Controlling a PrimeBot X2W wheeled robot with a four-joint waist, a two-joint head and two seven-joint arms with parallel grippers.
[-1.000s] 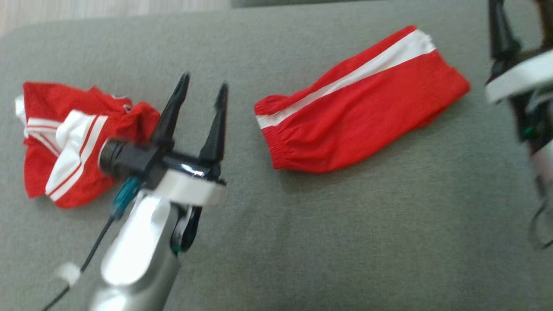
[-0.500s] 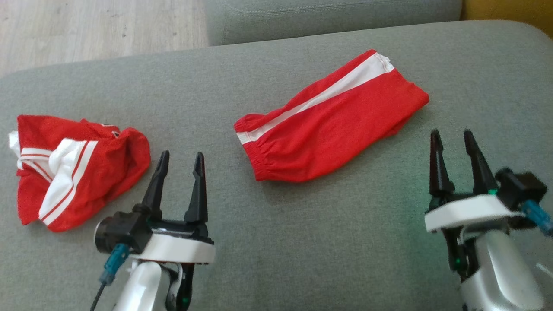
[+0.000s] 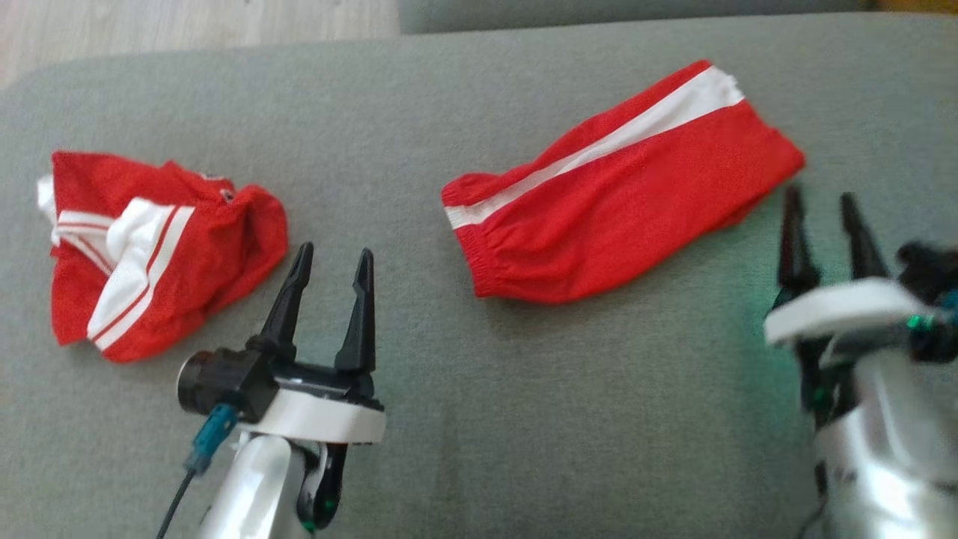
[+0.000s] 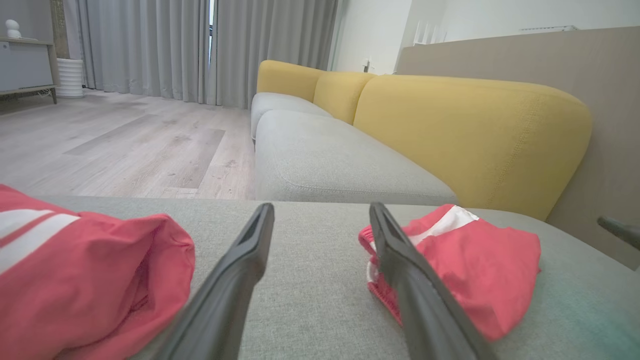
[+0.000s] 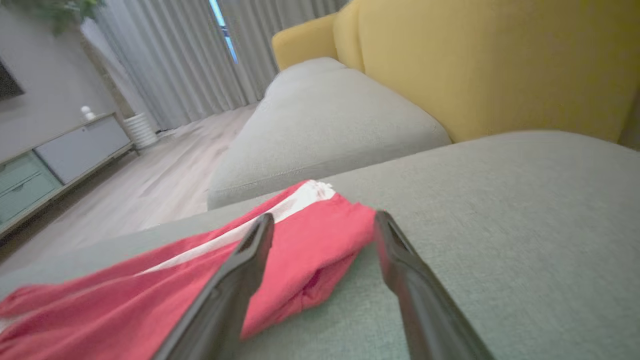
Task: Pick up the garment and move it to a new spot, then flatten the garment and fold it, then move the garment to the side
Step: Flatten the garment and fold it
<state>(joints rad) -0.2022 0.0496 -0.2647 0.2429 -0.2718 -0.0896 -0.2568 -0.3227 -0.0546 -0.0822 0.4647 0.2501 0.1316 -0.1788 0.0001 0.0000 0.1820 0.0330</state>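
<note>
Red folded garment (image 3: 621,187): lay flat on grey cushion (image 3: 524,419).
L gripper (image 3: 335,251): jaws apart, empty.
R gripper (image 3: 819,196): jaws apart, empty.

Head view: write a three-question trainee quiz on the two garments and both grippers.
1. True or false: the left gripper is shut on the crumpled red-and-white striped garment.
2. Which lies nearest the right gripper? A. the folded red shorts with a white side stripe; B. the crumpled garment; C. both equally near.
3. How many red garments lie on the grey fabric sofa cushion?
Key: 1. False: its jaws stand open and empty, beside the garment. 2. A. 3. Two.
</note>
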